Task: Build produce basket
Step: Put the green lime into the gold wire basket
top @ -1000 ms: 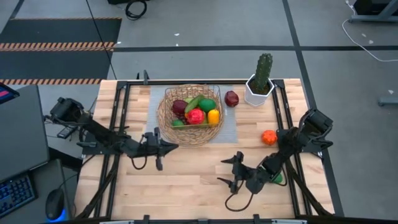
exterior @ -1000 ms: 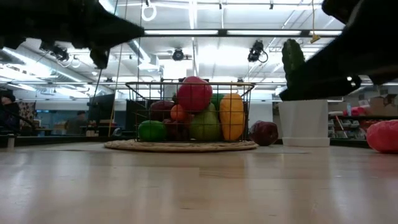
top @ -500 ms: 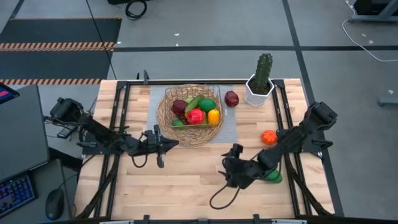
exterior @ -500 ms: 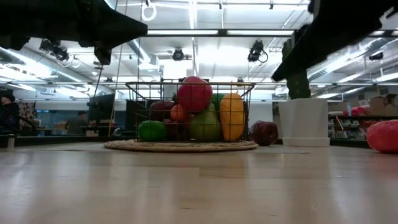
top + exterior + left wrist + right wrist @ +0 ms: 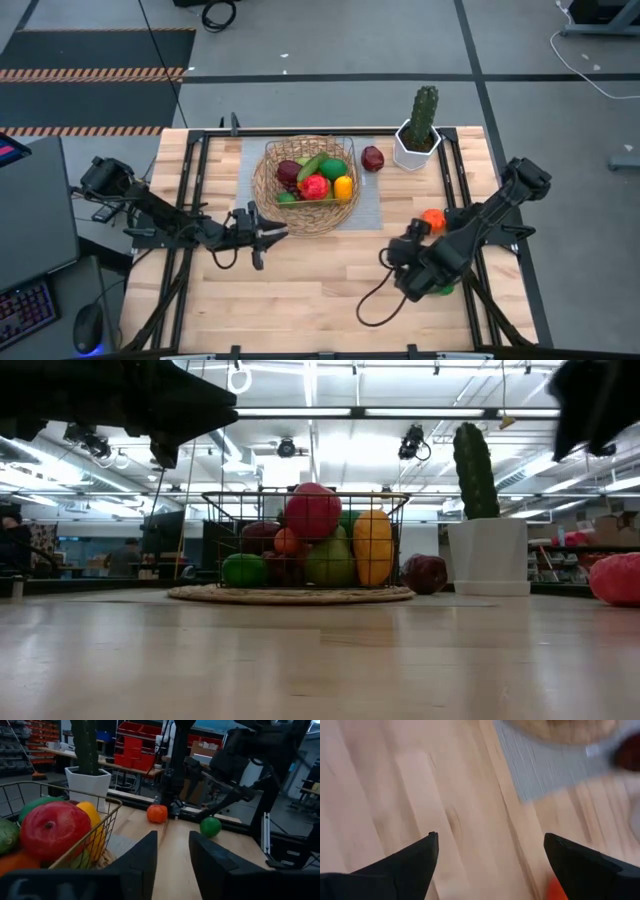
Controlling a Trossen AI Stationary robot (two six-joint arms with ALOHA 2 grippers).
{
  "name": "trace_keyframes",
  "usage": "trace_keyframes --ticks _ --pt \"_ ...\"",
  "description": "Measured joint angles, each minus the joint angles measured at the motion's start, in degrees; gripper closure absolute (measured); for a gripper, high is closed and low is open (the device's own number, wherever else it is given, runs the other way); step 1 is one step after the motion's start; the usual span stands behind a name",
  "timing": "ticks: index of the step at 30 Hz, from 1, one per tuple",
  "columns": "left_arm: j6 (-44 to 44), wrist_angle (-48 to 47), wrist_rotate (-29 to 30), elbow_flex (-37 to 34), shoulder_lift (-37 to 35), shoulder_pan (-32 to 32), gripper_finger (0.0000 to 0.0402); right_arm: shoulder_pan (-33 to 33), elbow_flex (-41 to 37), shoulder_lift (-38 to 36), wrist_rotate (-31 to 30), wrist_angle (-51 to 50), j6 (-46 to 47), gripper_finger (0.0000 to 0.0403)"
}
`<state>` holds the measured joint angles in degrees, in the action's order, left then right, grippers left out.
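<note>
- Three loose pieces of produce remained outside the basket (image 5: 305,185): dark red fruit (image 5: 372,158) on the grey mat (image 5: 372,208) just beside the rim, orange fruit (image 5: 432,220) near the table's right edge, green fruit (image 5: 210,827) close by it, mostly hidden under the right arm in the high view.
- Sat toward the far edge of the table (image 5: 300,290), already heaped with red, yellow, green and purple pieces.
- Likely light, hard and smooth, prone to rolling; best pinched across the widest part, straight from above.
- Basket probably stiff at the wire centre, so pieces best lowered in, not dropped.
- Left gripper (image 5: 262,236) hovered at the basket's near-left rim, empty, fingers parted a little.
- Right gripper (image 5: 403,252) spread wide, holding nothing, over bare wood beside the orange fruit.
- Compared with a second earlier: right gripper swung from the near-centre boards toward the right edge; left fingers went from pressed together to slightly apart.
</note>
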<state>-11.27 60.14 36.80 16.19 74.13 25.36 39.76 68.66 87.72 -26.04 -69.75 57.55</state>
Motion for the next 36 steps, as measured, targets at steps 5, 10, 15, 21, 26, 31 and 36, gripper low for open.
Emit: trace_keyframes --ticks 5,10,15,21,26,31,36 --pt "-0.04 0.0 0.02 0.0 0.0 0.0 0.025 3.46 -0.07 0.29 5.44 -4.84 6.77 0.0012" --pt "-0.04 -0.02 0.02 0.0 0.02 0.0 0.0232 7.07 -0.07 -0.04 11.83 -4.33 12.82 0.0004" --pt "-0.11 -0.02 0.01 0.0 0.02 0.0 0.0225 10.87 -0.07 0.14 18.45 -4.46 17.02 0.0003" --pt "-0.45 -0.02 0.02 0.0 0.02 0.0 0.0223 14.78 -0.07 0.16 18.5 -4.51 21.96 0.0003" --pt "-1.31 -0.03 0.01 0.02 0.02 -0.01 0.0223 18.16 -0.07 0.57 15.43 -4.56 23.57 0.0003" --pt "-1.35 -0.02 0.01 0.02 0.02 0.0 0.0224 21.21 -0.39 1.32 12.13 -4.71 23.55 0.0003" --pt "-1.31 -0.02 0.0 0.02 0.02 0.0 0.0223 23.59 -1.95 1.32 12.17 -4.82 25.05 0.0003"
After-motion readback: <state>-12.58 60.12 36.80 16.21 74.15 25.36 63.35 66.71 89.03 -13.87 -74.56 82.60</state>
